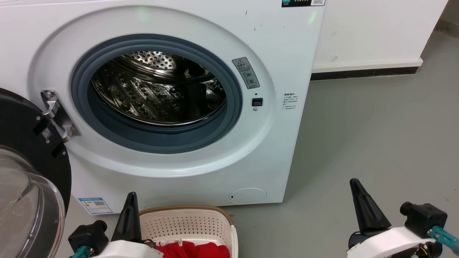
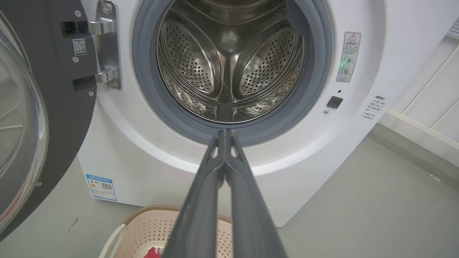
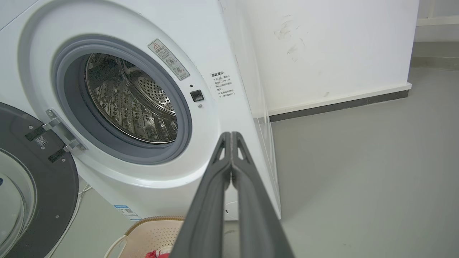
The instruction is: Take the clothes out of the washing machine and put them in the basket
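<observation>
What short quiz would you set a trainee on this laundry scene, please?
1. True or false: the door of the washing machine is shut.
2. Multiple choice: the red clothes are (A) inside the machine, (B) in the basket, (C) held by a gripper.
3. Fill in: the left gripper and the right gripper each have their fingers ____ (open or shut).

Key: 1 false, the door is swung open. 2 B. 3 shut, with nothing between the fingers.
</observation>
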